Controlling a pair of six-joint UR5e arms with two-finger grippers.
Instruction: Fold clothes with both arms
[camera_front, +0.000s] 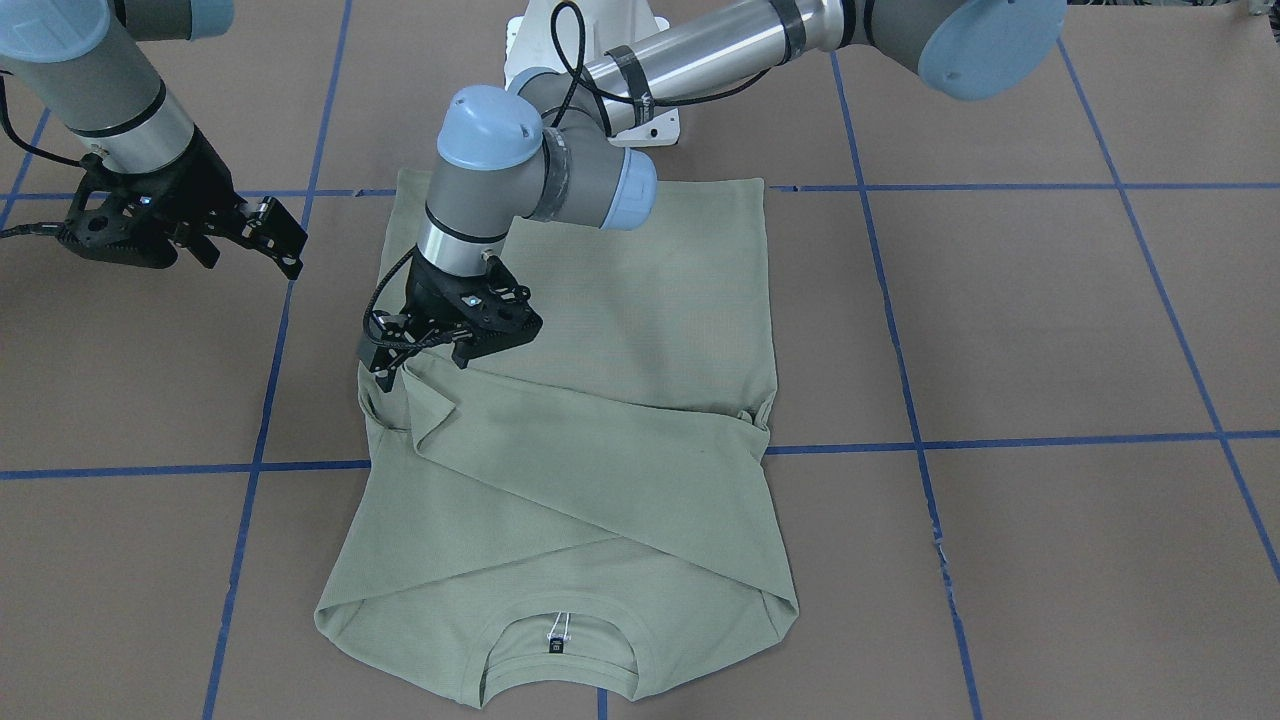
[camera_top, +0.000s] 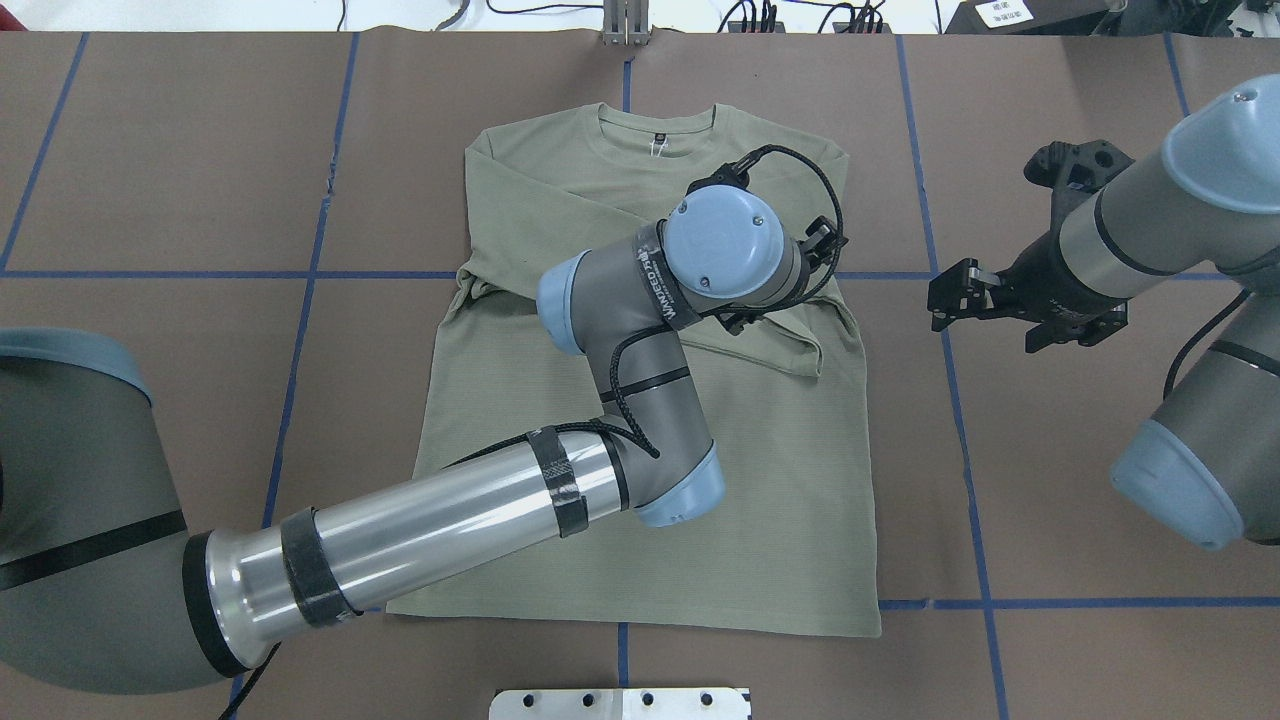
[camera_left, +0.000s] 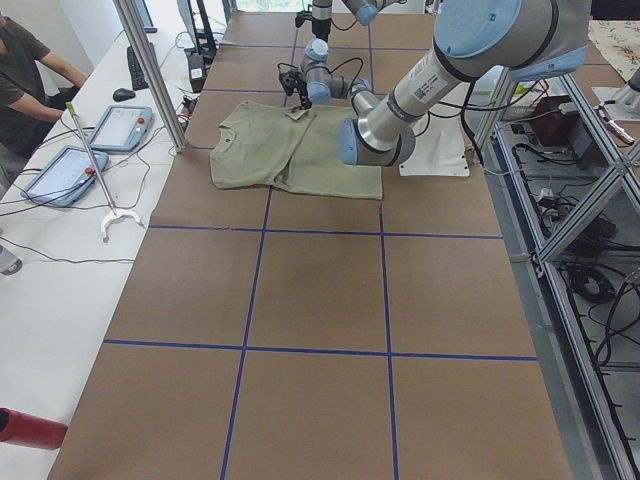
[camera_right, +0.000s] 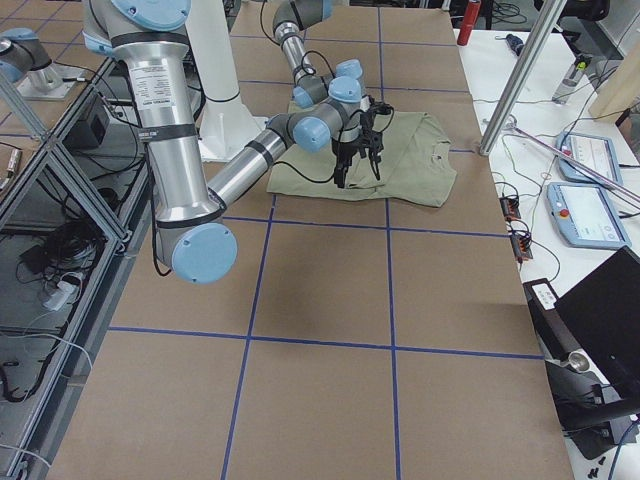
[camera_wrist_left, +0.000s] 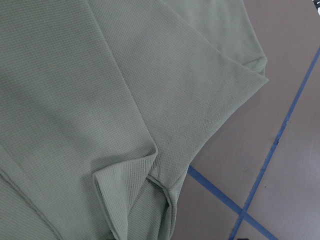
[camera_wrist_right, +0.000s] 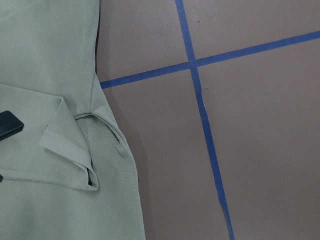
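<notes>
The pale sage-green shirt (camera_front: 600, 500) lies flat on the brown table, both sleeves folded across the chest, neck label (camera_front: 556, 645) at the far edge from the robot. It also shows in the overhead view (camera_top: 760, 480). My left arm reaches across the shirt. Its gripper (camera_front: 425, 368) is open, fingertips low over the folded sleeve's cuff (camera_wrist_right: 70, 145) at the shirt's edge on the robot's right. Both left fingertips are clear of the fabric. My right gripper (camera_front: 250, 255) is open and empty, above bare table beside the shirt.
Blue tape lines (camera_front: 260, 400) grid the brown table cover. The white pedestal base (camera_front: 640, 120) stands behind the shirt's hem. A side bench holds tablets (camera_left: 120, 128) and an operator (camera_left: 25, 70) sits there.
</notes>
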